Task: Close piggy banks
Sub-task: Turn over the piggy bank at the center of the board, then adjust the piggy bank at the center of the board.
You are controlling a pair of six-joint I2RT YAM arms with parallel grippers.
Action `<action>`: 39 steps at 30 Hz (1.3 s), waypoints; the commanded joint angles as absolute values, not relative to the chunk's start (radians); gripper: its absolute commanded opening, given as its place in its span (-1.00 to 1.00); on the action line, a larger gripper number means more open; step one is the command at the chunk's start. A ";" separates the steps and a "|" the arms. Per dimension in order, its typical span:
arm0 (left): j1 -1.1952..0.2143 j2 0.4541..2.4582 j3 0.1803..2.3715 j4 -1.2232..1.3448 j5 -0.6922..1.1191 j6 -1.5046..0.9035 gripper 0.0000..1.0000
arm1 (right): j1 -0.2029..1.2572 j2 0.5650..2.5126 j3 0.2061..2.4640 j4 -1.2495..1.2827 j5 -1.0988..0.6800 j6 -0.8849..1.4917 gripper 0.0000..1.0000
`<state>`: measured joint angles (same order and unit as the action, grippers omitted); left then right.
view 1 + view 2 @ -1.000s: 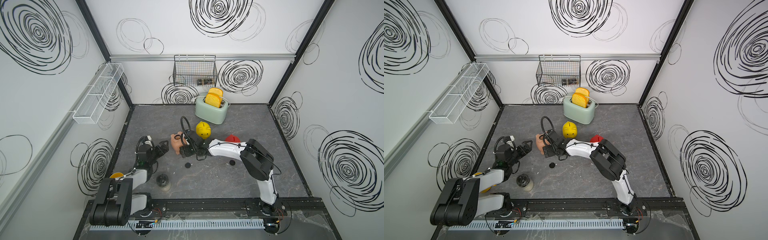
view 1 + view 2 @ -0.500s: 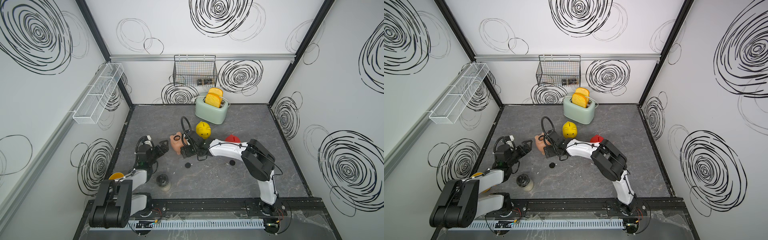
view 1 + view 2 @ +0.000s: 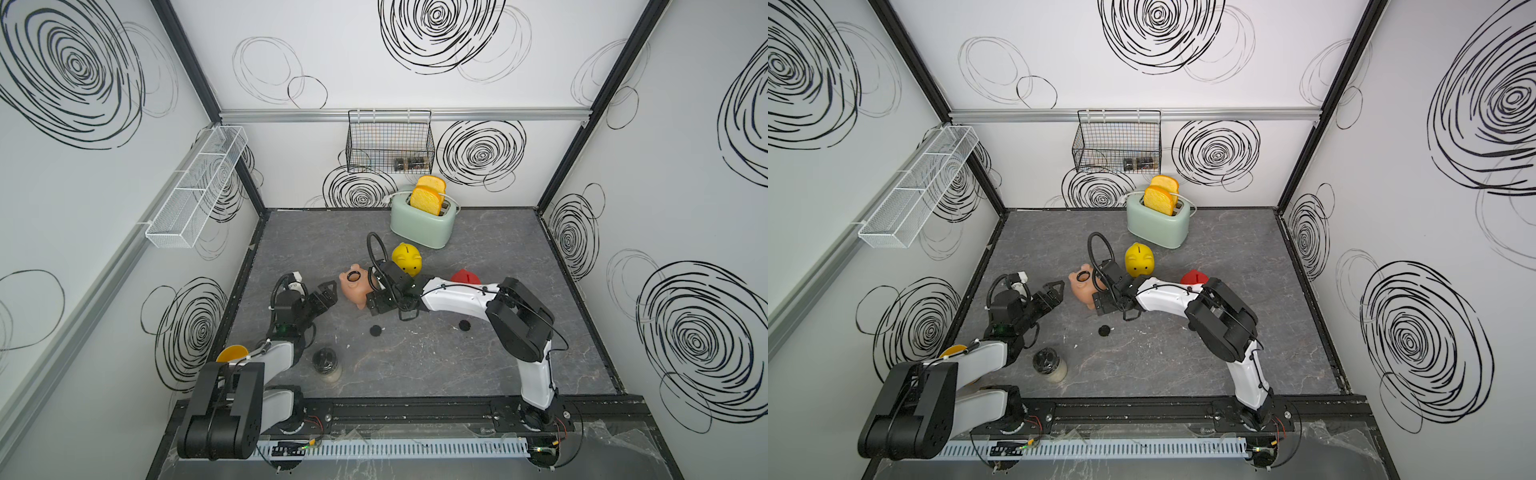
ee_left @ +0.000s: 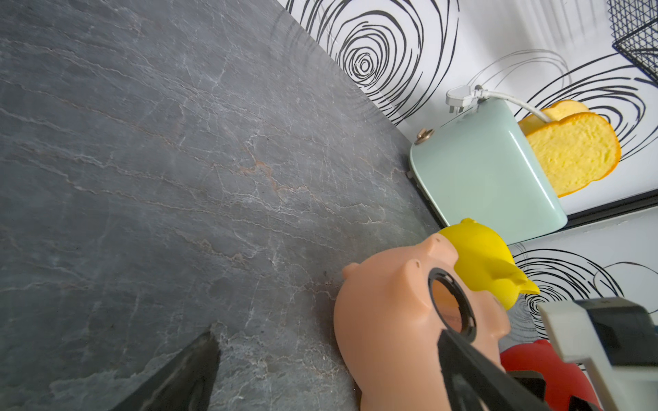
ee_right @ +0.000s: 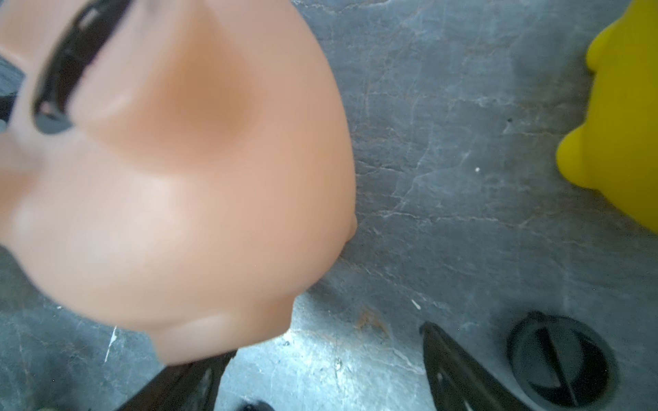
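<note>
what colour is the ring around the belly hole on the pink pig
Black ring on the pink piggy bank; shows best in the left wrist view.

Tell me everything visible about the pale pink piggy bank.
The pale pink piggy bank is smooth, glossy plastic, tipped over on the grey table. Its black-ringed belly hole faces up, unplugged. The open right hand is at its side, one finger seemingly against it. The open left hand hovers close, contact unclear.
</note>
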<state>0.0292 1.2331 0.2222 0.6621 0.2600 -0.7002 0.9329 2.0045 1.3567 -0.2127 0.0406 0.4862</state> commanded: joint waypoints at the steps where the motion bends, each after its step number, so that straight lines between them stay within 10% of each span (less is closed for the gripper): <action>1: 0.035 1.213 0.205 0.743 0.252 -0.715 0.98 | 0.924 1.966 1.345 -0.231 0.055 0.492 0.77; 21: 0.021 1.126 0.281 0.684 0.255 -0.685 0.98 | 0.923 1.913 1.282 -0.178 0.029 0.494 0.70; 39: -0.024 1.578 0.691 0.659 0.383 -0.702 0.84 | 0.962 1.966 1.342 -0.192 0.043 0.482 0.70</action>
<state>-0.0063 1.5299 0.6415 0.6437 0.3386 -0.7036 0.9562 1.9545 1.3155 -0.1860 0.0330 0.4885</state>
